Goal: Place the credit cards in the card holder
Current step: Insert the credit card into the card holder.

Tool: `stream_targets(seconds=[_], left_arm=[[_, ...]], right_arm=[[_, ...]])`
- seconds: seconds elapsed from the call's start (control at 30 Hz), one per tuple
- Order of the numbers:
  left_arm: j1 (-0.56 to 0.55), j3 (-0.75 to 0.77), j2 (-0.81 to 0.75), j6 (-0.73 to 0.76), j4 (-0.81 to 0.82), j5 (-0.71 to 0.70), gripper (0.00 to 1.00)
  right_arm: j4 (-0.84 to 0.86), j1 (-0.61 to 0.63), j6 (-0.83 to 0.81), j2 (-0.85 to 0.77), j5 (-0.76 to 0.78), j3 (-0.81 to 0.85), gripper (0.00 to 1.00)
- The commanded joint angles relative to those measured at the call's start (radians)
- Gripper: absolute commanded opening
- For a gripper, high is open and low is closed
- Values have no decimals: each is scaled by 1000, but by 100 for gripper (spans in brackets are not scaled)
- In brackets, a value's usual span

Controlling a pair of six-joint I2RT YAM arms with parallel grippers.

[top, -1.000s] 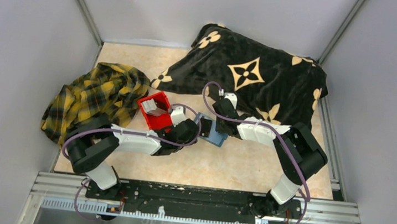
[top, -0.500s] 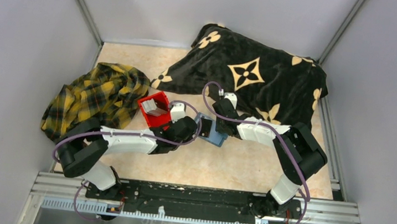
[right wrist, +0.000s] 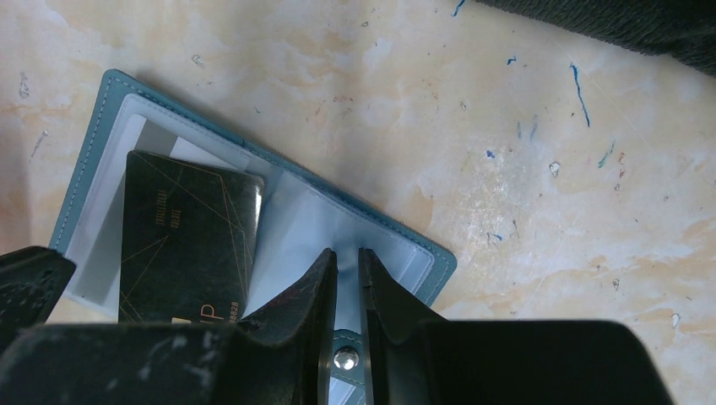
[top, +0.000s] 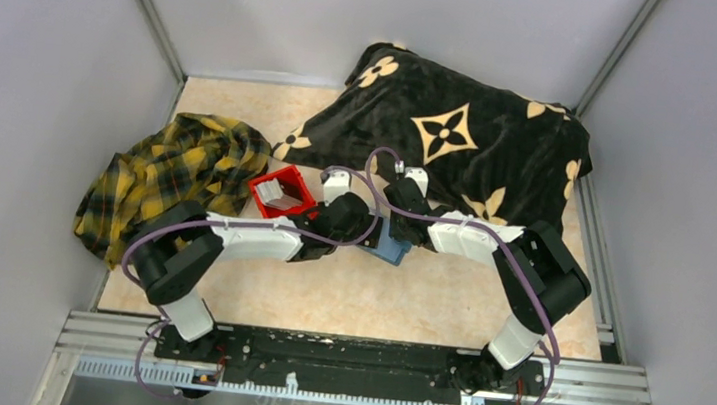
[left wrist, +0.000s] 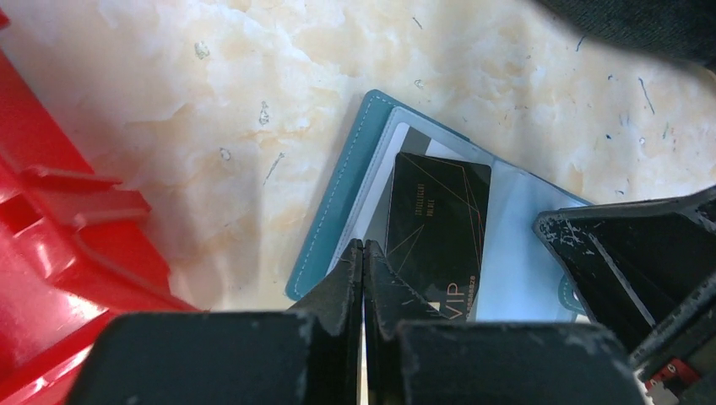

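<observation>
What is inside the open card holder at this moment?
A black card with gold lines lies inside the card holder. Its near end is hidden behind the left gripper; whether more cards lie under it cannot be seen.

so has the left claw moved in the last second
Yes, the left claw moved forward over the blue wallet, and has shut.

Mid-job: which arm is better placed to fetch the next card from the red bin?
Left. The left gripper is shut and empty, the red bin right beside it; the right gripper rests on the card holder's inner face, steadying it.
</observation>
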Motion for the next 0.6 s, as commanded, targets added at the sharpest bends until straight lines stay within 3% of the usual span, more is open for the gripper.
stream_targets(seconds=[0.0,0.57], left_arm=[[19,51,43,43,13,38,1],[41,90,117,50,6,58,0]], right_arm=[[-82,-5,-7,76,-18,-31,16],[-72,-8,-10,90,-19,-32,16]])
